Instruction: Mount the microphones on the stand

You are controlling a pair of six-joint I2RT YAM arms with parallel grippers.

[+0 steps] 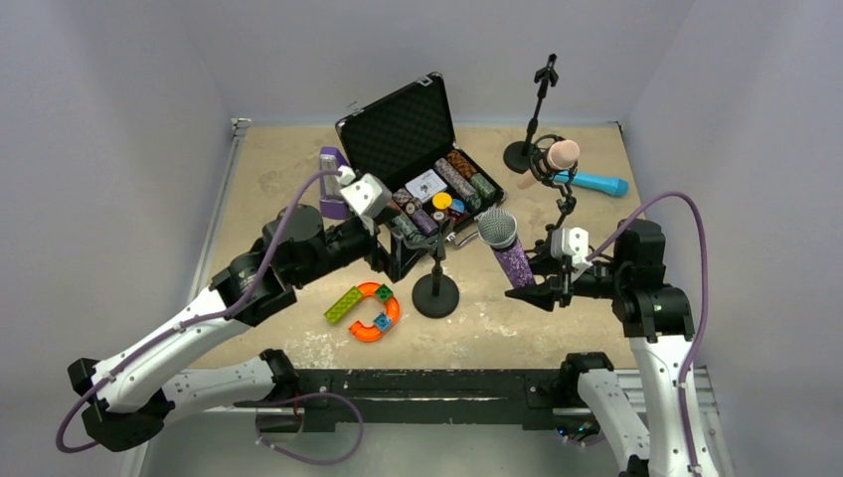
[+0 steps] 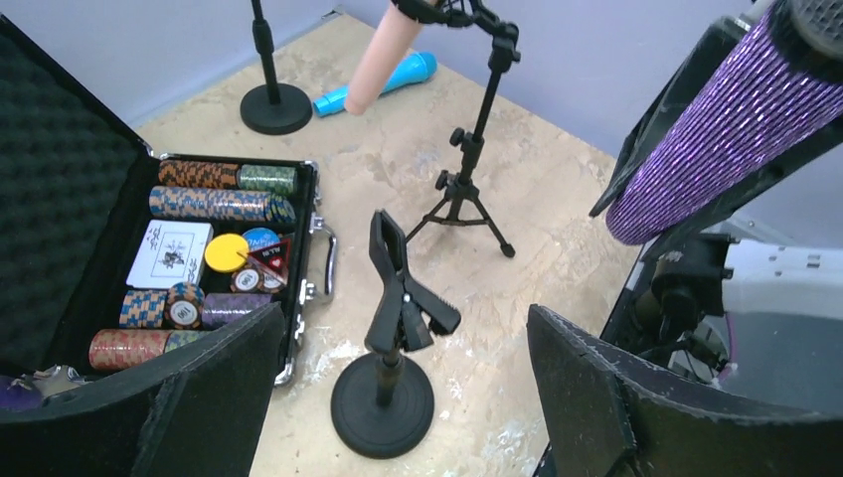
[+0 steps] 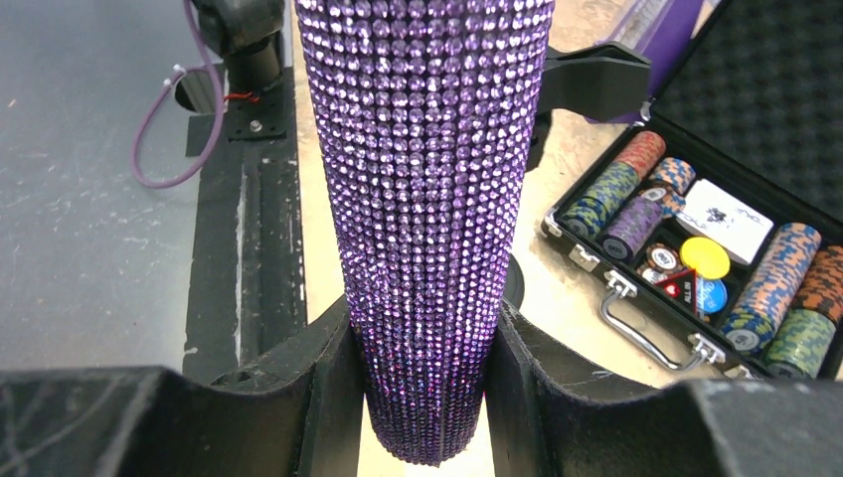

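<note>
My right gripper [image 3: 425, 338] is shut on the lower end of the glittery purple microphone [image 3: 427, 199], holding it tilted off the table with its silver mesh head [image 1: 496, 228] up. My left gripper [image 2: 406, 323] stands open in front of the clip [image 2: 403, 288] of a short round-base stand [image 1: 435, 293], touching nothing. The pale pink microphone [image 1: 557, 157] sits in the clip of a tripod stand [image 2: 467, 169]. Behind that tripod the cyan-blue microphone [image 1: 591, 182] lies flat on the table. A third stand [image 1: 522, 154], its clip bare, rises at the back.
An open black case [image 1: 418, 149] of poker chips and cards lies at the back centre, close to my left gripper. A purple box [image 1: 333, 184] stands left of it. An orange horseshoe toy [image 1: 373, 313] and a green brick [image 1: 343, 303] lie near the front.
</note>
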